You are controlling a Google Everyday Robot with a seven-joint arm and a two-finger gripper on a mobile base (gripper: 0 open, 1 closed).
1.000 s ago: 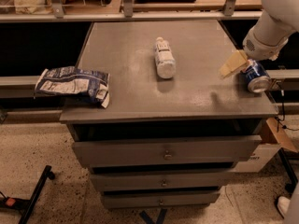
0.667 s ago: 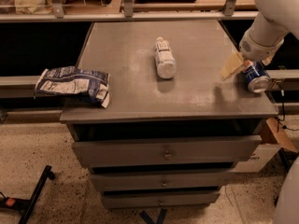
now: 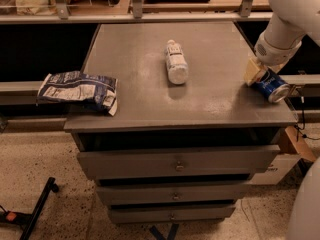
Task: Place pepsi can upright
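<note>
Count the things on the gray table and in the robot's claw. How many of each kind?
Bottles: 1, the bottle lying in the middle of the table.
Bags: 1, the bag at its left edge.
Cans: 1, the can tilted in the claw at the right edge.
Total: 3.

The gripper (image 3: 257, 73), at the right edge of the table (image 3: 140, 109), hides the rear end of the pepsi can (image 3: 274, 86). The arm (image 3: 287, 19) is cut off at the top right corner. The label on the bottle (image 3: 176, 64) is too small to read.
</note>
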